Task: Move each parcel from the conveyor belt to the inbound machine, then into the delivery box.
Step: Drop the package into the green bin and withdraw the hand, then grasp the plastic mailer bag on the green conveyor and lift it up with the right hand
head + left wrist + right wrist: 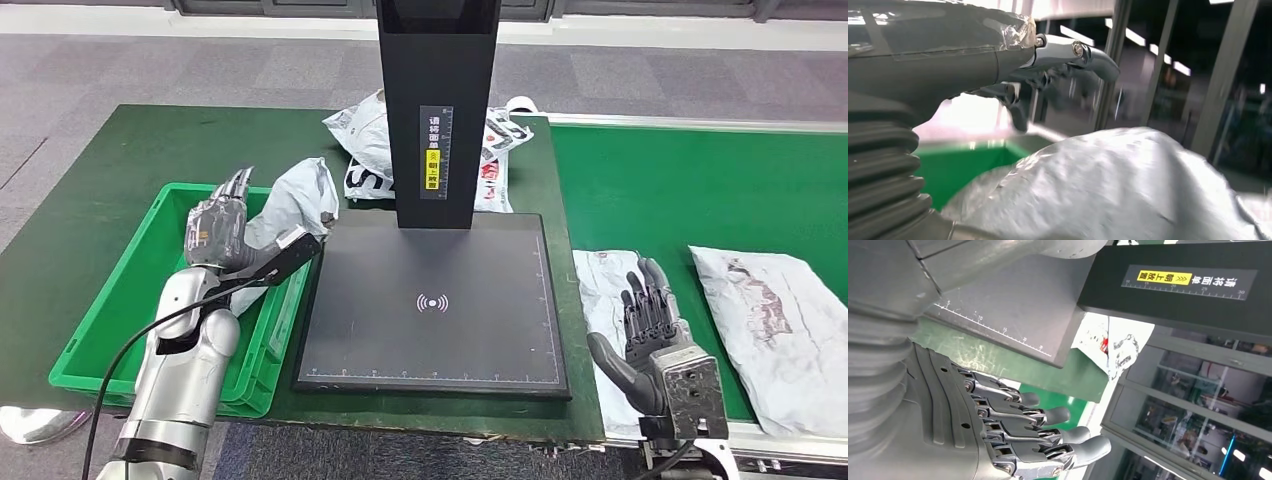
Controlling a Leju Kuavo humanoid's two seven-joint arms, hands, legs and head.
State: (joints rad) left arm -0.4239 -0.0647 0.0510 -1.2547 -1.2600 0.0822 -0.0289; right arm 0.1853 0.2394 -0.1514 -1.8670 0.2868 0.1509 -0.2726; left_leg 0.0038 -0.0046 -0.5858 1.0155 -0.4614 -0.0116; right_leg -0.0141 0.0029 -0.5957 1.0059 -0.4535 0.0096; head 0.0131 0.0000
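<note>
The left hand (222, 225) hovers over the green delivery box (120, 300), fingers spread and holding nothing, beside a grey parcel (290, 200) slumped on the box's inner rim, apparently just delivered; the inbound machine (432, 300) has a bare scanning plate, with bagged parcels (365, 135) behind its column; the right hand (648, 325), fingers extended and empty, sits above a white parcel (600, 285) at the conveyor belt (680, 190) edge, likely the next pick; another parcel (770, 305) lies just beside.
</note>
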